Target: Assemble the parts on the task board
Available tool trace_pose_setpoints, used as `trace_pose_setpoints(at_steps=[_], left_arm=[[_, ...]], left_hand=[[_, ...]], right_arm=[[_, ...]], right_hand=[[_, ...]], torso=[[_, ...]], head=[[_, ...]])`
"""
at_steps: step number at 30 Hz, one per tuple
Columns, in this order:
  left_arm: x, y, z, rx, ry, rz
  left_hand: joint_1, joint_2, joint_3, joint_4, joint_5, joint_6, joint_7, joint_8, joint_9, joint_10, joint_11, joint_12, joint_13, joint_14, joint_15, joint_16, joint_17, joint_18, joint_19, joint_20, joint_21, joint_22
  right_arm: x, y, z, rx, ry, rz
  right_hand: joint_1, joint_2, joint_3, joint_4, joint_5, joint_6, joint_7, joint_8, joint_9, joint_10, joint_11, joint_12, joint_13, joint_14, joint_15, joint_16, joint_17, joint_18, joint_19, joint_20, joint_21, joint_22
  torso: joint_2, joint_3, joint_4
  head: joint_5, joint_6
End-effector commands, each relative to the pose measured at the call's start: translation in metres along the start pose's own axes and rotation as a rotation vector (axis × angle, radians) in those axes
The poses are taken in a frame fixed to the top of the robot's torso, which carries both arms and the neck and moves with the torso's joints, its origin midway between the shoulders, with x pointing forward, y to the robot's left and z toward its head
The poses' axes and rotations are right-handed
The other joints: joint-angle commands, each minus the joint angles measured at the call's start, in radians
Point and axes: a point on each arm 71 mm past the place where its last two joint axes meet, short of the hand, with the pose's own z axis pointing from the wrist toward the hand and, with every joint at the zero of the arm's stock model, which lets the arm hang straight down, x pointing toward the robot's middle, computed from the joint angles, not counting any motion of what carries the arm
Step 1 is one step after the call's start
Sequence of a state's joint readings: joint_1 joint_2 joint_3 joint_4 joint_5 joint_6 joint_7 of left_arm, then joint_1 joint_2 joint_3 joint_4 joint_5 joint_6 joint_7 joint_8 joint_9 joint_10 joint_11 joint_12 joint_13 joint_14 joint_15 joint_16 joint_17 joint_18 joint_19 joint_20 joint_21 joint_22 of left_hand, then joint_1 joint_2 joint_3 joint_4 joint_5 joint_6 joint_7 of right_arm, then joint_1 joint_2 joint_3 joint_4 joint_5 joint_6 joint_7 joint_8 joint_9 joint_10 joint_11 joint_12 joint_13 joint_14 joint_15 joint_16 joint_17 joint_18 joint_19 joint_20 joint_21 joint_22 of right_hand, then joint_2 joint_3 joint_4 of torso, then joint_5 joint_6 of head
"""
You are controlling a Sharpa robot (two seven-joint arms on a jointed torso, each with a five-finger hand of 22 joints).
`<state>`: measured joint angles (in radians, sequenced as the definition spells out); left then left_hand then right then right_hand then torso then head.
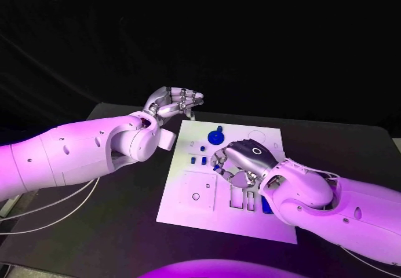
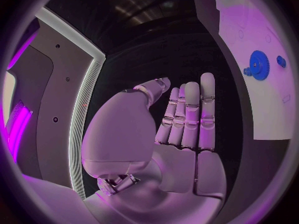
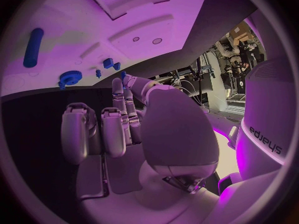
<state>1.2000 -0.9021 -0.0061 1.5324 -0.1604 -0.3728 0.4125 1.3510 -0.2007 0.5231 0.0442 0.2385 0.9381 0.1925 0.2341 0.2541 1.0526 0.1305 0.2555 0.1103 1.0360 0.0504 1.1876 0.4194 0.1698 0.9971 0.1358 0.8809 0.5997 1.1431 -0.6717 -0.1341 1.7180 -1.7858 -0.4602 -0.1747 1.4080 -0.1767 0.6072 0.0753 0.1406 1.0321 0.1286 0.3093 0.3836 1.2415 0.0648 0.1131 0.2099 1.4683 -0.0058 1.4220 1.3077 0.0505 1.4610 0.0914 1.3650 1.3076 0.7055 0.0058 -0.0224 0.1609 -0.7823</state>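
White rectangular task board (image 1: 204, 200) lying flat at the middle of the black worktop (image 1: 100, 231). A blue toothed gear (image 1: 215, 136) stands near its far edge, with small blue pegs (image 1: 198, 159) just beside it and a long blue bar (image 3: 32, 47) lying loose on the board; several cut-outs look unfilled, so assembly appears at an early stage. The left hand (image 1: 174, 102) hovers beyond the board's far corner, fingers loosely curled, holding nothing. The right hand (image 1: 242, 159) is over the board's middle, its fingers (image 3: 118, 92) gripping a peg.
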Motion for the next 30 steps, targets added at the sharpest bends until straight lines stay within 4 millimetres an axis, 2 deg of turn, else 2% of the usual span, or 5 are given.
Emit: trace_pose_setpoints(at_steps=[1,15,22,26,30], left_arm=[[0.003,-0.001,0.001,0.009,0.007,-0.012],[0.005,-0.001,0.002,0.009,0.011,-0.014],[0.008,-0.001,0.003,0.008,0.018,-0.017],[0.008,0.000,0.003,0.008,0.019,-0.018],[0.009,0.000,0.003,0.008,0.020,-0.018]], left_hand=[[-0.001,-0.004,0.005,0.001,0.000,-0.001,0.002,-0.005,0.000,-0.006,-0.002,-0.002,-0.001,-0.005,0.002,-0.004,-0.001,0.014,-0.004,0.005,-0.006,-0.001],[-0.002,-0.004,0.005,0.001,0.000,-0.001,0.001,-0.004,0.000,-0.006,-0.002,-0.002,-0.001,-0.006,0.002,-0.004,-0.002,0.014,-0.005,0.006,-0.006,-0.001],[-0.003,-0.004,0.006,0.002,0.000,-0.001,0.001,-0.004,0.000,-0.006,-0.002,-0.002,-0.001,-0.006,0.002,-0.004,-0.002,0.014,-0.005,0.006,-0.006,-0.001],[-0.006,-0.004,0.005,0.003,-0.001,-0.001,0.001,-0.004,0.000,-0.006,-0.002,-0.001,-0.001,-0.007,0.003,-0.004,-0.002,0.014,-0.006,0.006,-0.007,-0.001],[-0.006,-0.004,0.005,0.003,-0.001,-0.001,0.001,-0.004,0.000,-0.006,-0.002,-0.001,-0.001,-0.007,0.003,-0.004,-0.002,0.014,-0.006,0.006,-0.007,-0.001]], right_arm=[[0.008,0.003,0.001,-0.017,0.016,0.012],[0.031,0.008,0.003,-0.015,0.069,0.034],[0.039,0.008,0.003,-0.011,0.098,0.038],[0.042,0.009,0.003,-0.011,0.105,0.041],[0.045,0.009,0.003,-0.009,0.112,0.042]], right_hand=[[-0.010,0.001,-0.001,-0.006,0.006,0.005,0.004,0.001,0.002,0.005,-0.002,-0.005,0.001,0.059,-0.008,-0.005,0.051,-0.012,0.037,-0.002,0.009,0.203],[-0.011,0.001,-0.001,-0.007,0.005,0.004,0.004,0.001,0.002,0.005,-0.002,-0.006,0.001,0.059,-0.008,-0.005,0.051,-0.013,0.039,-0.002,0.014,0.205],[-0.017,0.000,-0.003,-0.006,-0.001,0.003,0.004,0.001,0.004,0.005,-0.001,-0.008,0.002,0.059,-0.007,-0.005,0.050,-0.013,0.039,-0.001,0.015,0.206],[-0.018,0.000,-0.004,-0.006,-0.002,0.003,0.004,0.001,0.004,0.005,-0.001,-0.008,0.002,0.059,-0.007,-0.004,0.050,-0.014,0.039,-0.001,0.017,0.207],[-0.018,0.000,-0.004,-0.006,-0.003,0.003,0.004,0.001,0.004,0.005,-0.001,-0.008,0.002,0.059,-0.007,-0.005,0.050,-0.014,0.040,-0.001,0.018,0.207]], torso=[[0.001,-0.0011,0.0012],[0.002,-0.0011,0.0013],[0.002,-0.0026,0.0023],[0.002,-0.0007,0.0019],[0.002,-0.0003,0.0029]], head=[[0.007,-0.009],[0.022,-0.023],[0.020,-0.027],[0.023,-0.030],[0.024,-0.032]])
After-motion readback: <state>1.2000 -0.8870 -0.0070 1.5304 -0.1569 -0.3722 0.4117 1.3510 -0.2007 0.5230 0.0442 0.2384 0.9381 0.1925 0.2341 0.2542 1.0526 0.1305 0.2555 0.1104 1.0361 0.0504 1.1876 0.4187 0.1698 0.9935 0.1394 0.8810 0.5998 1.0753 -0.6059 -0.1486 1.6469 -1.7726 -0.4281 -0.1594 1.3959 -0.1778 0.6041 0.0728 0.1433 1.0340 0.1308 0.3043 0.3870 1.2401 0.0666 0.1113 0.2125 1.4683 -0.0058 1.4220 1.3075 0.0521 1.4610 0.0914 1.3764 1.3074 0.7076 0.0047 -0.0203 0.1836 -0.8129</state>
